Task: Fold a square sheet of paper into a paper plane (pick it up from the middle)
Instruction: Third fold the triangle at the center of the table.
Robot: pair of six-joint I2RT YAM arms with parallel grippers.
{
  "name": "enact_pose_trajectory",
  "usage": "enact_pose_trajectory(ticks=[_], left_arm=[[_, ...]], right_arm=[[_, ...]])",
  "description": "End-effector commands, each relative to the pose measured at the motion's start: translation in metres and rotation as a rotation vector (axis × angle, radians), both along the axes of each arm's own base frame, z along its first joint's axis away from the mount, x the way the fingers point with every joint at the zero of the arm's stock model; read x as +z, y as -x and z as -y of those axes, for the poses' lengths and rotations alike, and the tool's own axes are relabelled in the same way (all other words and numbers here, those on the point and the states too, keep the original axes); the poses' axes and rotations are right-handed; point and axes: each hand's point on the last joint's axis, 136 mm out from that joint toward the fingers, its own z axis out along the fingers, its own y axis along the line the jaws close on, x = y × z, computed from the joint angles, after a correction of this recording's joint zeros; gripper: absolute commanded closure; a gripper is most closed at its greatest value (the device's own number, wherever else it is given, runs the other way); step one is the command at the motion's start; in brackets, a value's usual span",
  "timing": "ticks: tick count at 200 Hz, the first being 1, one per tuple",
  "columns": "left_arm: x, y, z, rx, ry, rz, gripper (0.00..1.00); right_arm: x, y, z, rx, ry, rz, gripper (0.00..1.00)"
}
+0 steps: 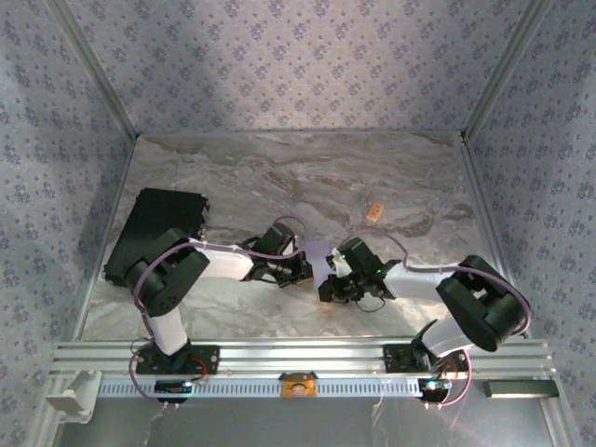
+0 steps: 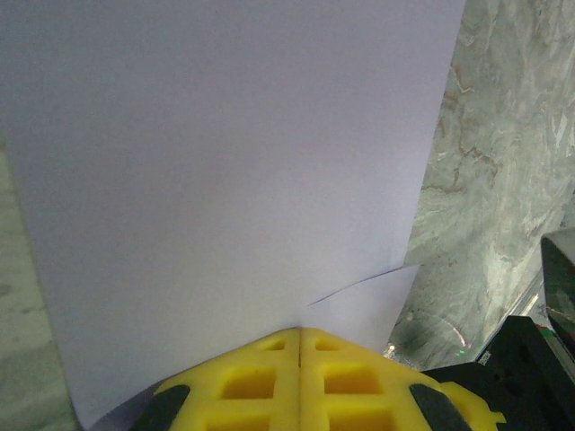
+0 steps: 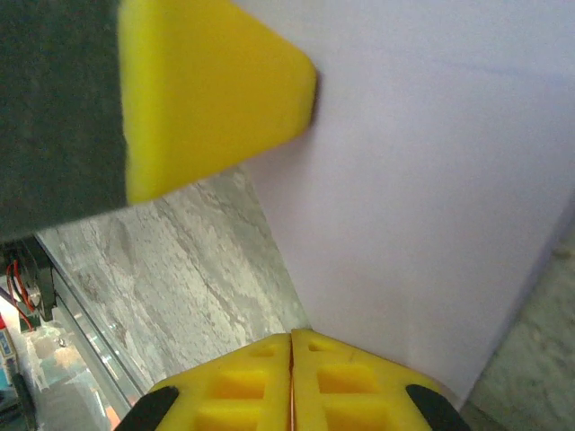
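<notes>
Top external: left gripper clamped shut on square sheet of paper (image 1: 318, 253), right gripper slightly open at it.

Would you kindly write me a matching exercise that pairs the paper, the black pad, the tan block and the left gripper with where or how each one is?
Things:
1. sheet of paper
2. black pad
3. tan block
4. left gripper

Places or states:
A. lying by the left edge of the table
B. shut on the paper's edge
C. lying alone, right of centre and farther back
D. pale lavender, at mid-table

Pairs: 1-D; 2-A; 3-C; 4-B
</notes>
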Motion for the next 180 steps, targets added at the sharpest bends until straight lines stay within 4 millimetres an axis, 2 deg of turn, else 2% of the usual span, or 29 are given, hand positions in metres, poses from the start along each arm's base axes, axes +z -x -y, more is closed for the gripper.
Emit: enact_pose_trajectory(ticks=[1,60,84,132,150,180], left_arm=[[-0.028,0.005,-0.02,0.016,-0.1,-0.042,1.0],[-0.03,0.006,-0.02,0.016,-0.102,-0.048,1.0],[-0.029,0.005,-0.019,0.013,-0.097,-0.047,1.0],[-0.028,0.005,-0.018,0.012,-0.094,-0.045,1.0],[-0.027,0.005,-0.018,0.009,-0.091,-0.043,1.0],[-0.028,0.005,-0.017,0.009,-0.091,-0.043,1.0]], right_arm=[[-0.009,0.017,0.017,-0.024,0.052,-0.069,0.9],[-0.017,0.027,0.039,-0.086,0.096,-0.083,0.89],[-0.011,0.027,0.041,-0.102,0.08,-0.079,0.89],[0.04,0.004,0.022,-0.065,-0.008,0.05,0.93],[0.042,-0.007,0.016,-0.057,-0.002,0.052,0.94],[0.033,-0.019,-0.002,-0.033,-0.011,0.023,0.94]])
